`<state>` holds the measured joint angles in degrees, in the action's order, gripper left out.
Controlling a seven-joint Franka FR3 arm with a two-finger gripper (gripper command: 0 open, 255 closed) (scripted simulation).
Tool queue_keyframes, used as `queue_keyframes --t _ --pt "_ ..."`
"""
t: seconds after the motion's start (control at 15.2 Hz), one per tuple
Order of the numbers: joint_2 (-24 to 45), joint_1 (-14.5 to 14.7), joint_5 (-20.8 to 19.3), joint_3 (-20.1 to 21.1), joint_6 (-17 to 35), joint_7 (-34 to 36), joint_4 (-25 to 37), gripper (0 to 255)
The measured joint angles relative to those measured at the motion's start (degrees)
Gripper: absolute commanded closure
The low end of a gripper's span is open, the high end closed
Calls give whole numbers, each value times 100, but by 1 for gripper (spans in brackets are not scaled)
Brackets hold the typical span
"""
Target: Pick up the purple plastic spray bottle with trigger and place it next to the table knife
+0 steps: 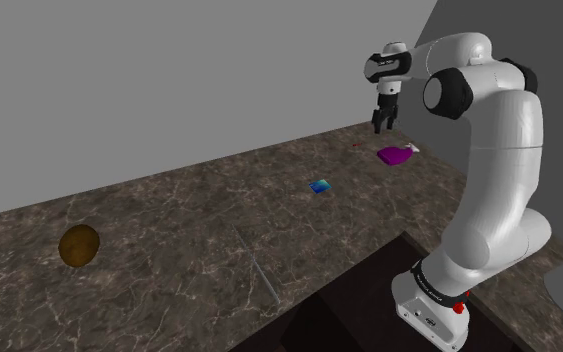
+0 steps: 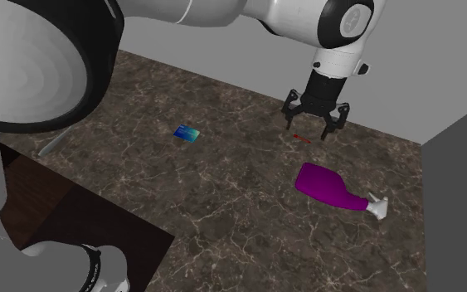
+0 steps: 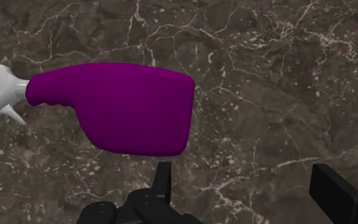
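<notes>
The purple spray bottle (image 1: 397,155) with a white trigger head (image 2: 377,207) lies on its side on the dark marble counter (image 1: 169,230). My black gripper (image 1: 383,122) hangs open in the air above the counter, just off the bottle's wide base (image 2: 314,178) and holding nothing. In the wrist view the bottle (image 3: 126,108) lies just beyond one fingertip (image 3: 165,181) of the gripper (image 3: 247,191), outside the gap between the fingers. The table knife (image 1: 254,262) is a thin grey blade far down the counter, near the dark recess; its tip (image 2: 53,145) pokes out beside the arm.
A small blue-green card (image 1: 320,186) lies between bottle and knife. A tiny red item (image 2: 302,138) sits under the gripper. A brown round lump (image 1: 79,245) rests at the shoulder view's left. A dark recess (image 1: 349,300) cuts into the counter by the stand.
</notes>
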<state>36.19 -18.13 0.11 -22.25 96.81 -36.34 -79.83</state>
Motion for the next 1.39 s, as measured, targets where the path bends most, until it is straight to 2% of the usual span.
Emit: queue_keyframes --t 0.2,0.59,0.99,1.06,1.39 --pt "203 -70 22 13 78 -47 95 0" --pt "215 -77 21 12 493 -58 -310 0" --pt "218 -79 22 13 515 -59 -327 0" --pt "218 -79 22 13 515 -59 -327 255" --pt "218 -79 22 13 515 -59 -327 255"
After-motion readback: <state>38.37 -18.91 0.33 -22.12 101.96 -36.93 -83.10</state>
